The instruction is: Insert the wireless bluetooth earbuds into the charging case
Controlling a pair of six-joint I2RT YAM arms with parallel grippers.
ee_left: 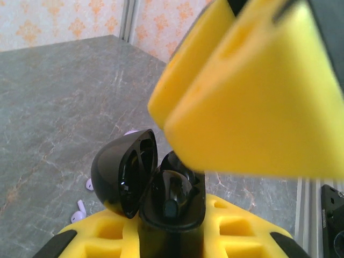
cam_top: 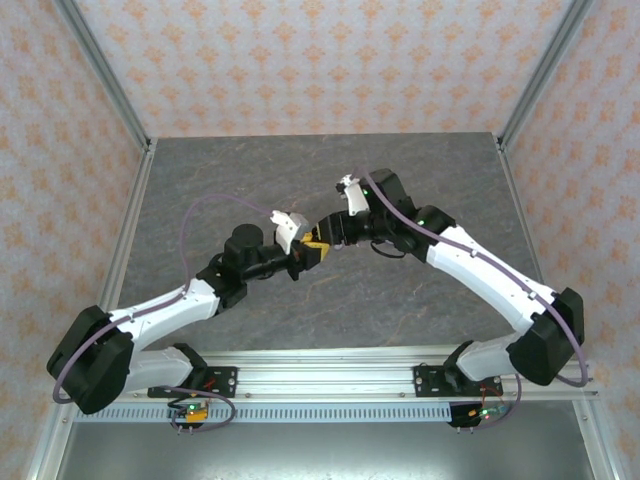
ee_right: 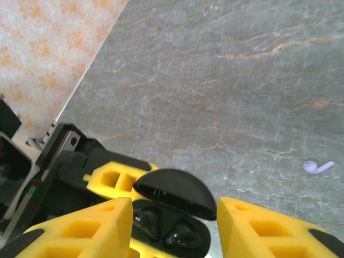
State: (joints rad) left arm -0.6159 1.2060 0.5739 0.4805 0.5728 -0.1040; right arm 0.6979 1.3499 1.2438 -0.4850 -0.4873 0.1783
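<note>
The two arms rise from the near edge of the table and lean in toward each other, meeting about midway between its left and right edges.

The left gripper is clenched on the base of the black charging case, which stands upright between its yellow fingers. The case is open, with its lid swung back and to the left in the left wrist view. Inside the base sit dark rounded shapes, but I cannot tell whether they are black earbuds or bare sockets.

Just above the case hangs the right gripper. It is released, its yellow fingers spread apart with nothing between them, and in the right wrist view the open case shows beyond the gap.

Farther off, on the bare table to the left of the case in the left wrist view, lies a lavender earbud with a short stem. A second small lavender piece lies just beyond it. In the right wrist view, one lavender earbud lies alone on the stone surface, well apart from the case.
</note>
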